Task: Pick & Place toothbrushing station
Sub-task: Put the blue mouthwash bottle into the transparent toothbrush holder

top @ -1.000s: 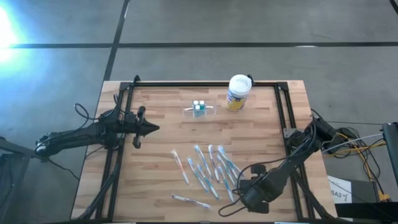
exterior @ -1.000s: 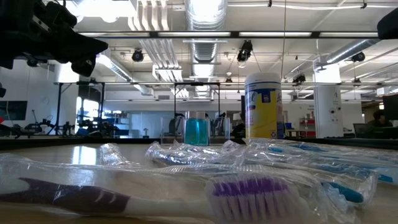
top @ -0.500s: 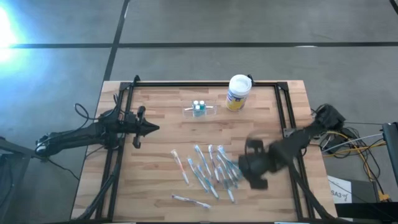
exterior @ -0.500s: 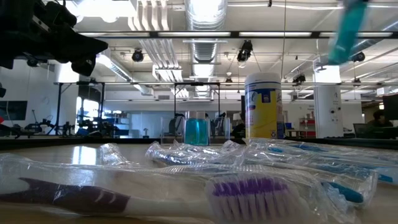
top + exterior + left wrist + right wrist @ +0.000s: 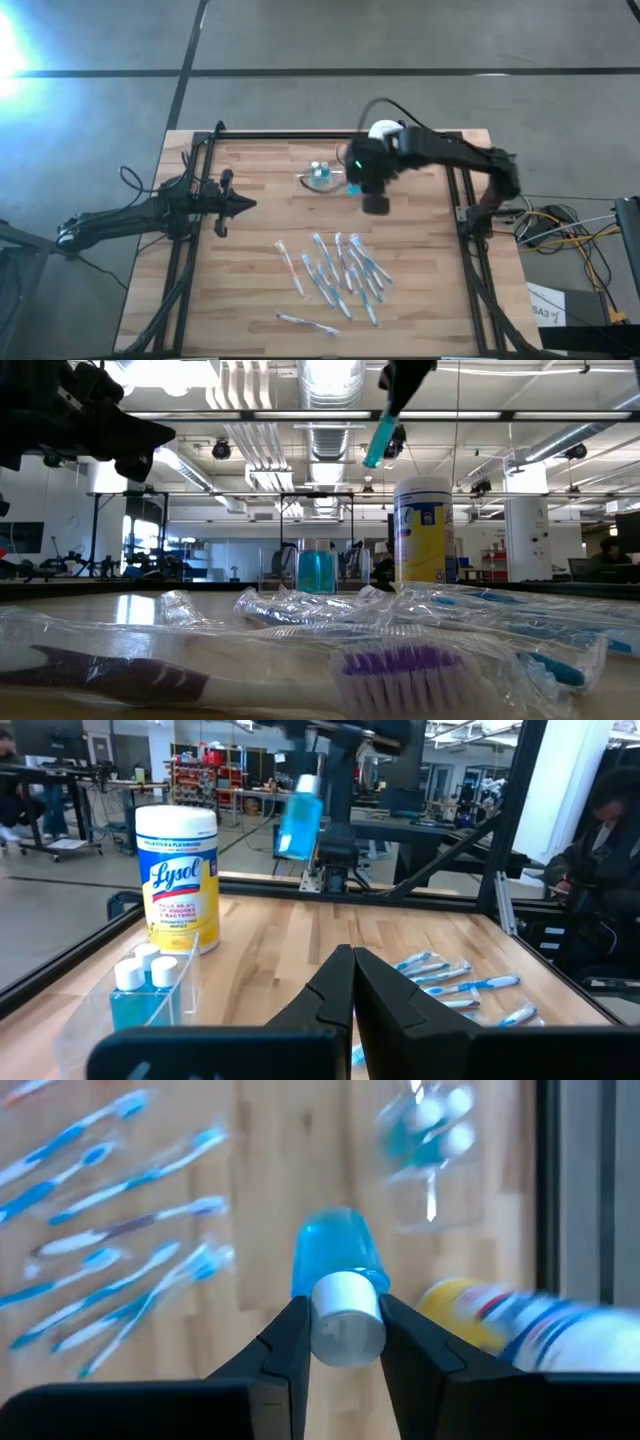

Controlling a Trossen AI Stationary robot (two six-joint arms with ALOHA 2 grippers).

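Observation:
The toothbrushing station [image 5: 321, 176] is a see-through holder on the table's far middle, with two small white-capped blue bottles standing in it. It also shows in the left wrist view [image 5: 140, 995] and, blurred, in the right wrist view [image 5: 425, 1140]. My right gripper [image 5: 360, 186] hovers just right of the holder, high above the table, shut on a small blue bottle [image 5: 335, 1260] with a white cap. The bottle also shows in the low view [image 5: 380, 440]. My left gripper [image 5: 246, 207] is shut and empty at the table's left, above the wood. My right gripper pinches the bottle's white cap [image 5: 348, 1325] between its two fingers. The blue body sticks out past the fingertips. In the low view the bottle hangs tilted below the gripper [image 5: 405, 375], cap end up, lifted well clear of the table.
A white-lidded canister with a yellow label [image 5: 422, 530] stands right of the holder, partly under my right arm in the high view [image 5: 385, 132]. Several wrapped toothbrushes [image 5: 335, 270] lie spread over the near middle of the table. A black frame [image 5: 330, 134] runs around the tabletop.
My right gripper has swung from the table's near right corner toward the far edge and leftward, ending beside the holder. The blue bottle has travelled with it, high above the table.

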